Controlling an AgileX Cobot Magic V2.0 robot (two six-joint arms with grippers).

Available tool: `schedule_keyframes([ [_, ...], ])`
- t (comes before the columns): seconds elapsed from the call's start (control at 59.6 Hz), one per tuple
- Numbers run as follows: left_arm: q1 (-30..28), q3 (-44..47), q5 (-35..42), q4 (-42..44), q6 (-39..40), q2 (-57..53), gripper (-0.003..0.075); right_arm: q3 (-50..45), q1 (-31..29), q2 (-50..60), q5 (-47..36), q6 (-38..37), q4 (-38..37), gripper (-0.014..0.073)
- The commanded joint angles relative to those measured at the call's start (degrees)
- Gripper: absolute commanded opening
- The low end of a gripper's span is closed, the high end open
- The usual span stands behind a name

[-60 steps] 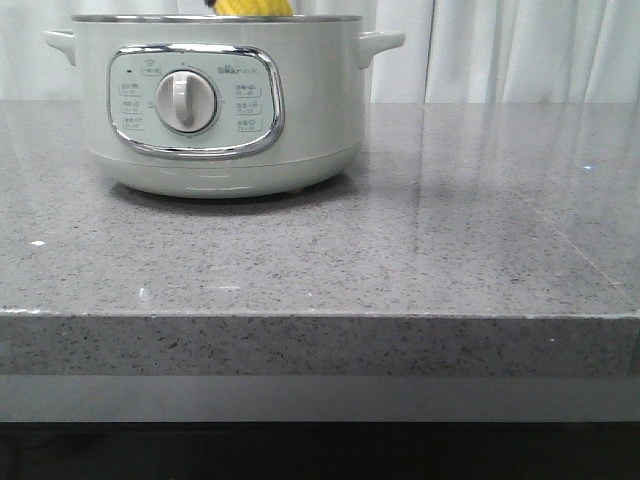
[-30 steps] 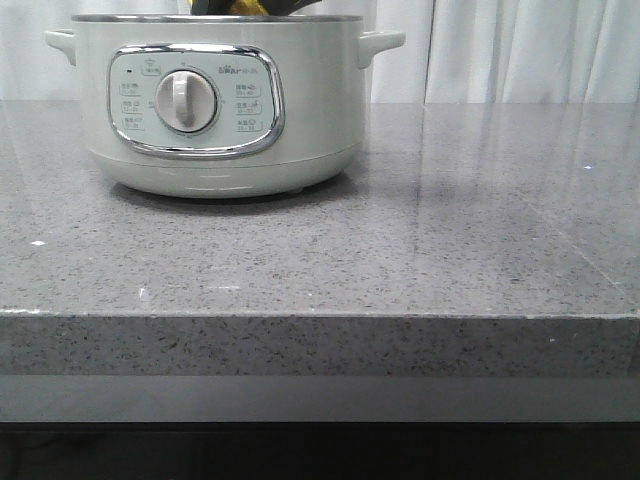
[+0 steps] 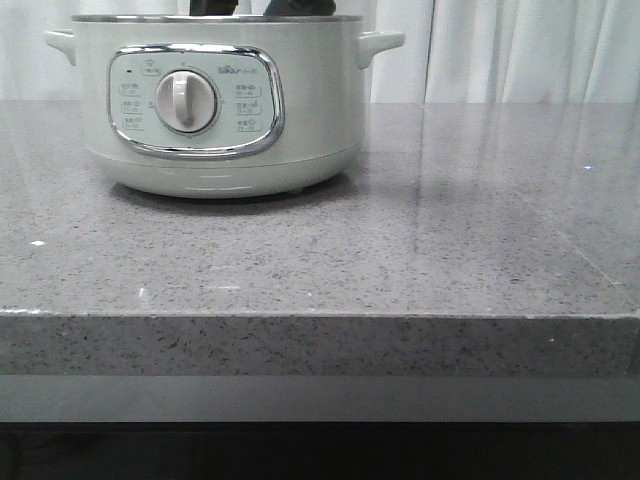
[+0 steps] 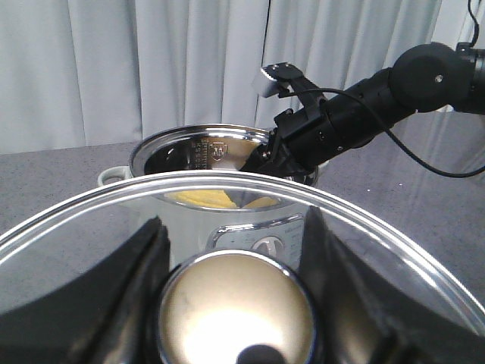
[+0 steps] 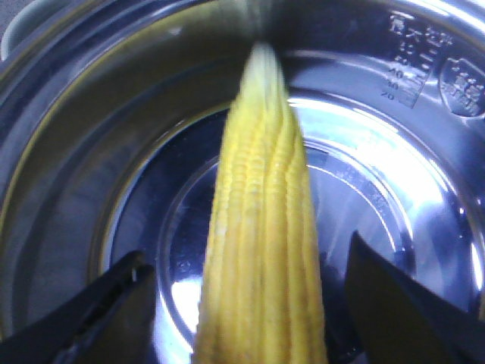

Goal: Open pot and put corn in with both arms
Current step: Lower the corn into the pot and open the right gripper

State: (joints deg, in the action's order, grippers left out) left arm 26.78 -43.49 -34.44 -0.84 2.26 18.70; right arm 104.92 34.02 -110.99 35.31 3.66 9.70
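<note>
The pot [image 3: 220, 100] stands uncovered at the table's back left, its steel bowl [image 5: 91, 152] showing around the corn. The yellow corn [image 5: 261, 227] points down into the bowl, and a patch of the corn [image 4: 204, 199] shows through the glass. My right gripper [image 5: 246, 254] is inside the pot, open, with a gap between each finger and the cob. Only its dark fingers [image 3: 215, 8] poke above the rim in the front view. My left gripper [image 4: 233, 227] is shut on the chrome knob [image 4: 236, 318] of the glass lid [image 4: 91, 227], holding it off the pot on the near side.
The right arm [image 4: 356, 114] reaches over the pot's rim from the right with a cable trailing. Grey speckled tabletop [image 3: 420, 240] stretches to the right and front of the pot. White curtains [image 3: 520, 50] hang behind.
In the front view the corn sank from above the rim to out of sight inside the pot. The right gripper's dark fingers came down to the rim and spread apart.
</note>
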Motion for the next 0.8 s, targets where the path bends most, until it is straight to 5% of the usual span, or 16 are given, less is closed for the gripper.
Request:
schedule_keyframes([
  [0.0,0.1,-2.0,8.5,-0.5,0.2,0.6,0.0188,1.9,0.0,3.3,-3.0,0.3,0.2,0.0584],
  [0.604,0.1,-2.0,8.5,-0.5,0.2,0.6,0.0188,1.5,-0.1,14.9,10.3,0.3,0.2,0.0582],
  [0.788,0.1,-2.0,8.5,-0.5,0.2,0.6,0.0188,-6.3,0.0,23.9,7.1,0.2,0.2,0.0582],
])
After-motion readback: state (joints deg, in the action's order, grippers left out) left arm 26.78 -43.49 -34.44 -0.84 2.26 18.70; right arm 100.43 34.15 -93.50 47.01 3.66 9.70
